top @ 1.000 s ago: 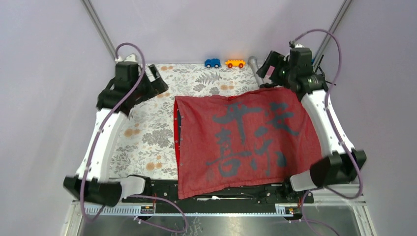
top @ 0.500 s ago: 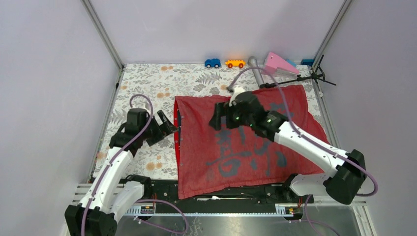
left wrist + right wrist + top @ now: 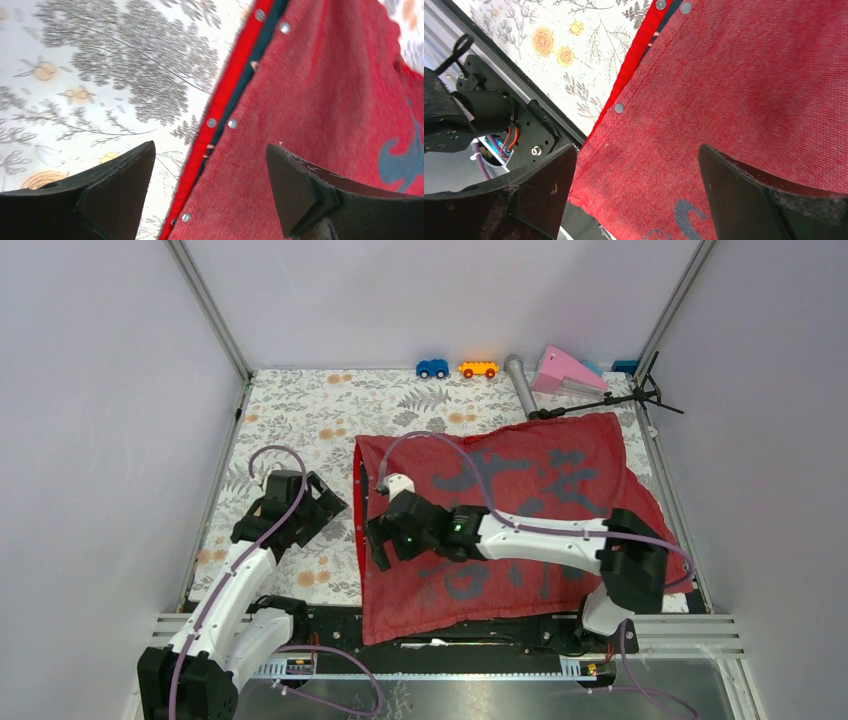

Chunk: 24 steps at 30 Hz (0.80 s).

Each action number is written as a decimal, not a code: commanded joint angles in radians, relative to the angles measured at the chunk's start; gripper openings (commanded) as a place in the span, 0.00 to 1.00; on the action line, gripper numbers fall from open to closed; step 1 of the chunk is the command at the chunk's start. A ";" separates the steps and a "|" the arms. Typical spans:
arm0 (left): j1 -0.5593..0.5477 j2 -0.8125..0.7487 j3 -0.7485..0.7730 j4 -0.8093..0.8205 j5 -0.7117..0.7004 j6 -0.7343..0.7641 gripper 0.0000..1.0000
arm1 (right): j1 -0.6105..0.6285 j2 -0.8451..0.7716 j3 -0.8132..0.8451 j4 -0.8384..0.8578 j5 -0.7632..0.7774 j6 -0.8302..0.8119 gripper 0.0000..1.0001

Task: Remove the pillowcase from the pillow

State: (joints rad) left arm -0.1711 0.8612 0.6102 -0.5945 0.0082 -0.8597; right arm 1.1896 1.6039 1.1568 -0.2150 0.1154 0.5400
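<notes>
Soft, limp, light pillowcase (image 3: 560, 465) is laid flat on floral mat (image 3: 300, 420); its snap-studded open edge (image 3: 218, 122), on the left, is judged best pinch spot; left gripper (image 3: 210, 146) & right gripper (image 3: 636, 147) are held wide, empty

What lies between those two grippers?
In the top view, only the snap-lined edge of the red pillowcase and a sliver of floral tablecloth separate the left gripper from the right gripper. Both wrist views show that edge too.
</notes>
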 commanded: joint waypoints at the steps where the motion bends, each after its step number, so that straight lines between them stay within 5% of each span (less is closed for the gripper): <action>1: 0.001 -0.005 0.003 -0.077 -0.269 -0.149 0.87 | 0.047 0.082 0.105 0.019 0.068 0.000 0.97; 24: 0.001 -0.110 0.005 -0.134 -0.385 -0.220 0.85 | 0.106 0.490 0.363 -0.159 0.249 -0.066 0.93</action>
State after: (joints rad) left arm -0.1711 0.7666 0.6098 -0.7399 -0.3454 -1.0729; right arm 1.2793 2.0537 1.4322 -0.3168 0.2722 0.5102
